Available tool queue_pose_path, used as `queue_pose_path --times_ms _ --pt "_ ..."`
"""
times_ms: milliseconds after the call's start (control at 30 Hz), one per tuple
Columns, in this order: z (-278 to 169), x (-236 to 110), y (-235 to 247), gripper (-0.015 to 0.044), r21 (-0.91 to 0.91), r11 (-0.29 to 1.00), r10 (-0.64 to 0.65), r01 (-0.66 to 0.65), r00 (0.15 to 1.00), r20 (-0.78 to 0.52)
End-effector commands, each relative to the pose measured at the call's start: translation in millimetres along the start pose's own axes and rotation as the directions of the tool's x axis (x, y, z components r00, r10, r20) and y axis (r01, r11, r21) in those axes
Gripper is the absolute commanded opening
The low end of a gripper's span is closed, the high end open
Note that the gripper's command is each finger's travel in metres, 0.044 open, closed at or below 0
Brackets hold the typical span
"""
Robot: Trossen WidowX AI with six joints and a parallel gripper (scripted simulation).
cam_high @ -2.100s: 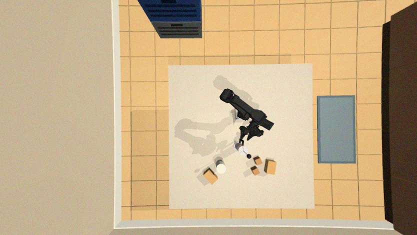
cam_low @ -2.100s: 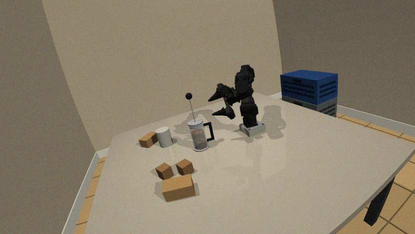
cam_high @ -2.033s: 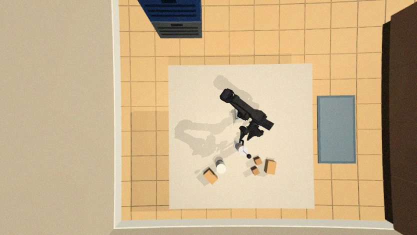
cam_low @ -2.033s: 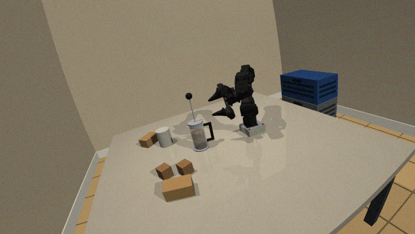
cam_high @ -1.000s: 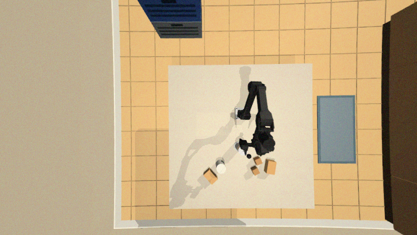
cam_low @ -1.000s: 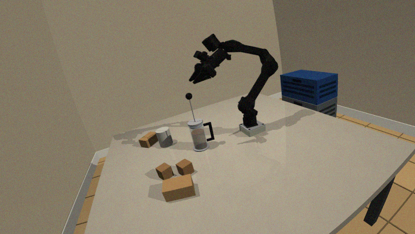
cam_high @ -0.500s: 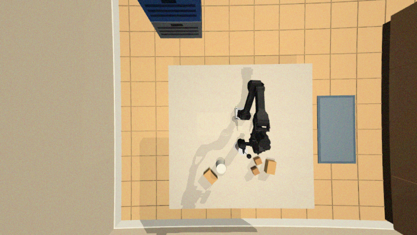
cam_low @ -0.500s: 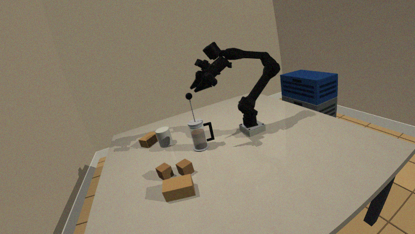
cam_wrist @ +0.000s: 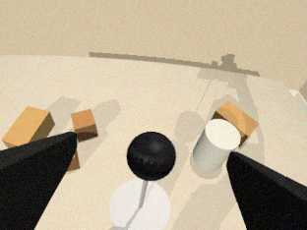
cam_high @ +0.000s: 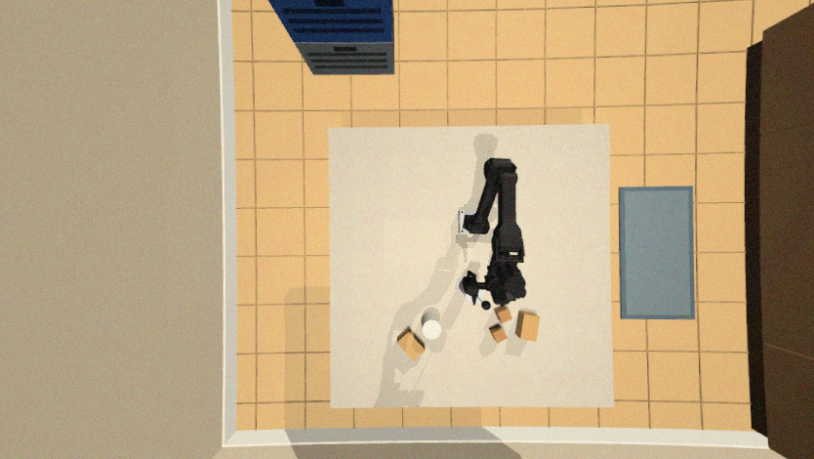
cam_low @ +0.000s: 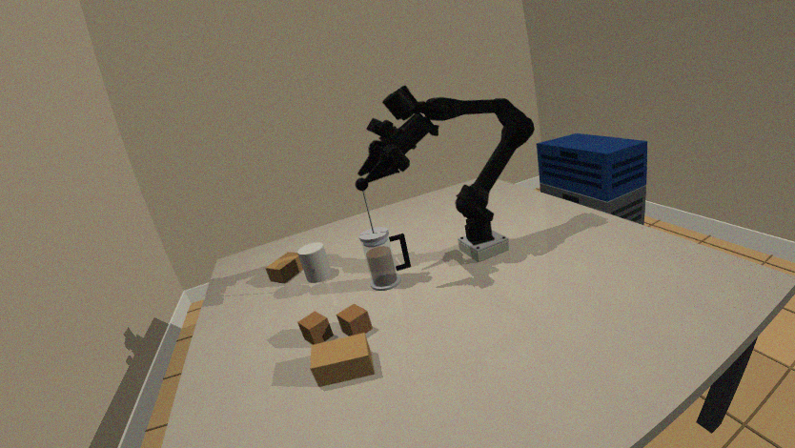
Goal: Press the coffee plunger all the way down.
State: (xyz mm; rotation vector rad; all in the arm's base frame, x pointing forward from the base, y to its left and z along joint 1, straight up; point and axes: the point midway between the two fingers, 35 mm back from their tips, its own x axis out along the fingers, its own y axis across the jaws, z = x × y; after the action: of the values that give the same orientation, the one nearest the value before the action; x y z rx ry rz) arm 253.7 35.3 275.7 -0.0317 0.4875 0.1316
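The glass coffee press (cam_low: 381,266) (cam_high: 462,286) (cam_wrist: 140,209) stands upright on the table with dark coffee inside, a white lid and a black handle (cam_low: 401,251). Its thin rod is raised high and ends in a black knob (cam_low: 361,183) (cam_high: 485,305) (cam_wrist: 152,154). My gripper (cam_low: 368,175) (cam_wrist: 153,150) is open and tilts down over the knob. In the wrist view the knob sits midway between the two wide-spread fingers, with clear gaps on both sides. Nothing is held.
A white cup (cam_low: 315,261) (cam_high: 431,329) (cam_wrist: 216,142) and a brown box (cam_low: 283,267) stand left of the press. Three brown boxes (cam_low: 340,358) lie nearer the front. The arm's base (cam_low: 482,244) is to the right. A blue crate (cam_low: 592,158) stands beyond the table (cam_low: 556,334).
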Motion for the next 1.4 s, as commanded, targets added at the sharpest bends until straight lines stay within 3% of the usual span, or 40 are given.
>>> queue_pose_path --times_ms 0,200,600,1367 --pt "-4.7 10.8 0.4 0.0440 -0.004 1.000 0.003 -0.003 1.000 -0.017" --pt "-5.2 16.0 0.4 0.0440 -0.004 1.000 0.003 -0.003 1.000 -0.017" --pt "-5.2 16.0 0.4 0.0127 -0.004 1.000 0.003 -0.003 1.000 -0.017" --pt "-19.5 27.3 0.3 0.0127 -0.004 1.000 0.003 -0.003 1.000 -0.016"
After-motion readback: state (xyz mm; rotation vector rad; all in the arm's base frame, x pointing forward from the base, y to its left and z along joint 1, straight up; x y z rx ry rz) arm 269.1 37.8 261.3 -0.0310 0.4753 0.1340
